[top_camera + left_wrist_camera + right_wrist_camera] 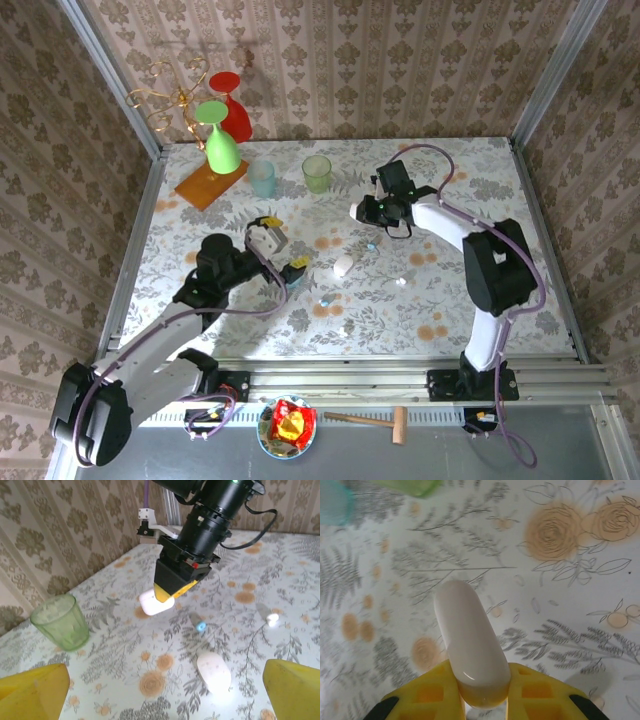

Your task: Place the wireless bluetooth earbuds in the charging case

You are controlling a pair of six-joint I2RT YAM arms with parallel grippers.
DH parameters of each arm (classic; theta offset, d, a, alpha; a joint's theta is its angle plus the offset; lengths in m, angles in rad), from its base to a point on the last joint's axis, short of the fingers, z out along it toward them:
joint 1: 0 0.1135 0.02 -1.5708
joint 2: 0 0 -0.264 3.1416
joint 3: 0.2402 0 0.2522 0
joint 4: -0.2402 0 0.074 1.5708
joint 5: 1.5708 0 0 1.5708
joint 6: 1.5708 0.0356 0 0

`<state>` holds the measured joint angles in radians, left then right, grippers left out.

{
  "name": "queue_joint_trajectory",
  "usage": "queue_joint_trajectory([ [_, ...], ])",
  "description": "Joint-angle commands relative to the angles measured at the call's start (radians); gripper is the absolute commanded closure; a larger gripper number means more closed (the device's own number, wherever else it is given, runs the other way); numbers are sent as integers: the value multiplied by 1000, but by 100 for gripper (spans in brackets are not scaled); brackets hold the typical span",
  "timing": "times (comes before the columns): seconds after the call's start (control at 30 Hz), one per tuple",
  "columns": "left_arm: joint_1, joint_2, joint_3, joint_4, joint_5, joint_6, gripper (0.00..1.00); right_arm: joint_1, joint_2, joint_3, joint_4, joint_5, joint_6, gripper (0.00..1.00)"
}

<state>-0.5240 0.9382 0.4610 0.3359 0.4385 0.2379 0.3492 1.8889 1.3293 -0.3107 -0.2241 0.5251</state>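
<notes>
- Gripping a white oblong plastic case point(470, 635) by its end: the right gripper point(482, 700).
- Standing wide and empty: the left gripper point(162, 695).
- Pale-blue plastic earbud point(200, 626) and white plastic earbud point(272, 619): on the floral table point(280, 570), at six and five o'clock of the case from above.

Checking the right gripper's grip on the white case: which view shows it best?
Right wrist: the white case sits large, clamped between yellow fingers. Left wrist shows its lower part under the right gripper; top external, just a white speck.
</notes>
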Motion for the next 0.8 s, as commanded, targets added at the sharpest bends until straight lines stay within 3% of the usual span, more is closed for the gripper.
queue_joint_trajectory([
  [0.0, -10, 5, 42, -83, -52, 32, 1, -15, 56, 66, 22, 44, 50, 84],
  [0.3, -82, 99, -23, 83, -225, -59, 2, -76, 125, 44, 106, -6, 161, 73],
  [0.4, -122, 156, -28, 148, -273, -90, 0, -90, 110, 33, 113, -9, 153, 62],
  [0.6, -225, 314, -10, 267, -385, -148, 0, -112, -39, -47, 98, 52, 97, 35],
  [0.77, -318, 501, 28, 375, -472, -175, 3, -112, -226, -179, 114, 68, 27, 27],
])
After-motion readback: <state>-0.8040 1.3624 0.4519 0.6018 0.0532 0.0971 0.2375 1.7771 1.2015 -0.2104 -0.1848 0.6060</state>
